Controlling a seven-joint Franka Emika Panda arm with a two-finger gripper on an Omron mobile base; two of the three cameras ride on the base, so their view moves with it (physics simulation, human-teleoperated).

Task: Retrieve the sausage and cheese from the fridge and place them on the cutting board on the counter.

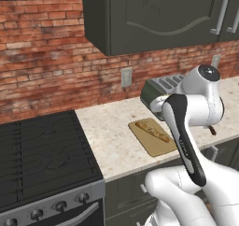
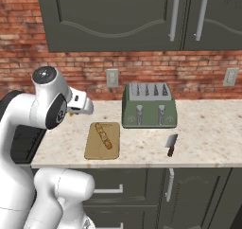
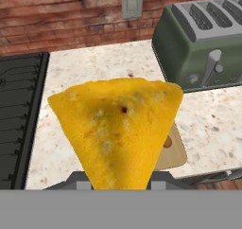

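Observation:
A bright yellow wedge, the cheese [image 3: 118,128], sits close in front of the hand camera, with my gripper [image 3: 120,180] shut on its lower end. From the right base view the gripper [image 2: 75,110] hangs above the counter [image 2: 208,133], just left of the cutting board [image 2: 97,150], with a sliver of the cheese [image 2: 71,113] under the hand. The light-brown cutting board [image 1: 156,145] lies near the counter's front edge. On it rests a slender brown-orange link, the sausage [image 1: 152,130] [image 2: 104,136]. The fridge is out of view.
A green toaster [image 2: 149,105] stands behind and right of the board. A small knife [image 2: 171,145] lies to the right near the counter's edge. The black stove [image 1: 42,150] adjoins the counter on the left. Dark wall cabinets [image 1: 154,15] hang overhead against the brick wall.

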